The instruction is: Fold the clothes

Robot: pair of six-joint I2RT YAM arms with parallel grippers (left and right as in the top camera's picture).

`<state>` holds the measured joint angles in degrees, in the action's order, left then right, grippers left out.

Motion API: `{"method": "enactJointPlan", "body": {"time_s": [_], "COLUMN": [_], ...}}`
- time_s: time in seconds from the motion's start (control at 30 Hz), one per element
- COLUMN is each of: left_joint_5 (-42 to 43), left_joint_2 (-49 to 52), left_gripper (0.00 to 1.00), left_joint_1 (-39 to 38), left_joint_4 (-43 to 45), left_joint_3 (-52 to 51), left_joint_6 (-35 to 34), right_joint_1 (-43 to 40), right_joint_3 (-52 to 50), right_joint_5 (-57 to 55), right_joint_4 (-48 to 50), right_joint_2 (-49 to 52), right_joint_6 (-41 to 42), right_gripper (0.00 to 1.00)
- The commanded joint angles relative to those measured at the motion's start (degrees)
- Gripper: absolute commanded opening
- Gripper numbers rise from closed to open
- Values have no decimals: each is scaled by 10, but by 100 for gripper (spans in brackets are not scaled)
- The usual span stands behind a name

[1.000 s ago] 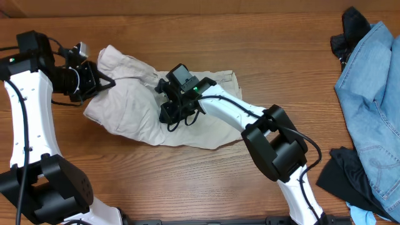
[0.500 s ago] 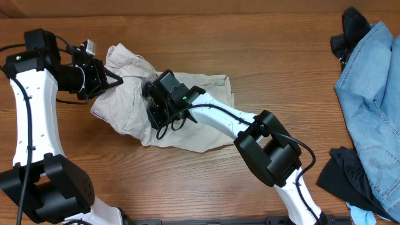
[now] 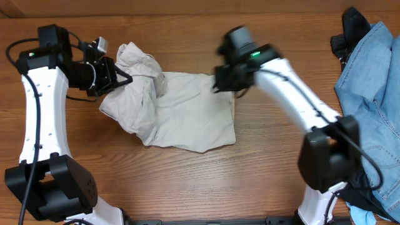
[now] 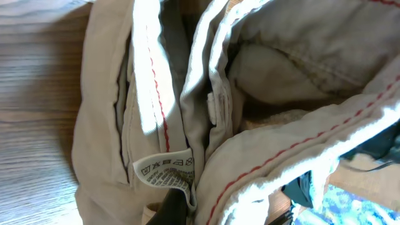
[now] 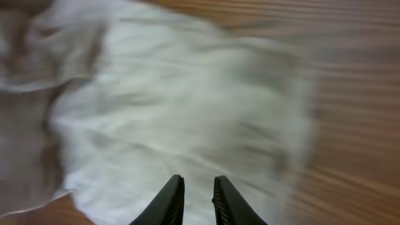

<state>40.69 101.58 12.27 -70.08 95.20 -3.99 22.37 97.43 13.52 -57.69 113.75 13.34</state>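
The pale beige trousers [image 3: 187,115] lie on the wooden table, flat on the right and bunched into a heap on the left. My left gripper [image 3: 125,78] is shut on the bunched waistband end and holds it lifted. In the left wrist view, one dark finger [image 4: 175,209] shows under the white care label [image 4: 165,172], and folds of the trousers [image 4: 262,81] with red stitching fill the view. My right gripper [image 3: 220,84] hovers at the far right edge of the cloth, blurred. Its jaws [image 5: 195,184] stand slightly open with nothing between them, above the trousers [image 5: 187,106].
A light blue denim garment [image 3: 372,94] lies heaped at the right edge of the table. Black garments lie beside it, one at the back [image 3: 353,28] and one at the front [image 3: 344,178]. Bare wood surrounds the trousers.
My right gripper has left the middle of the trousers and swung up to their far right edge. My left gripper has carried the waistband end rightward, bunching the cloth.
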Motion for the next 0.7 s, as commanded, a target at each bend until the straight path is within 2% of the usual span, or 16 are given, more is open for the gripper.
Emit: {"method": "enactJointPlan", "body": {"time_s": [0.0,0.27,0.67], "left_joint_5": [-12,-84,-157], "left_joint_2": [-14,-14,-13], "left_gripper": [6,8,12], "left_joint_1": [-32,-121,-224], "left_joint_4": [13,43,81], "left_joint_3": [15,14,14], "left_joint_6": [-40,-112,-180], "right_joint_1": [-31,-83,-85], "right_joint_3": [-1,-1,-1], "right_joint_5": [-28,-28,-28], "right_joint_4": [-31,-82,-119], "right_joint_2": [5,5,5], "right_joint_6": [-19,-44,-44], "right_gripper": [21,20,20]}}
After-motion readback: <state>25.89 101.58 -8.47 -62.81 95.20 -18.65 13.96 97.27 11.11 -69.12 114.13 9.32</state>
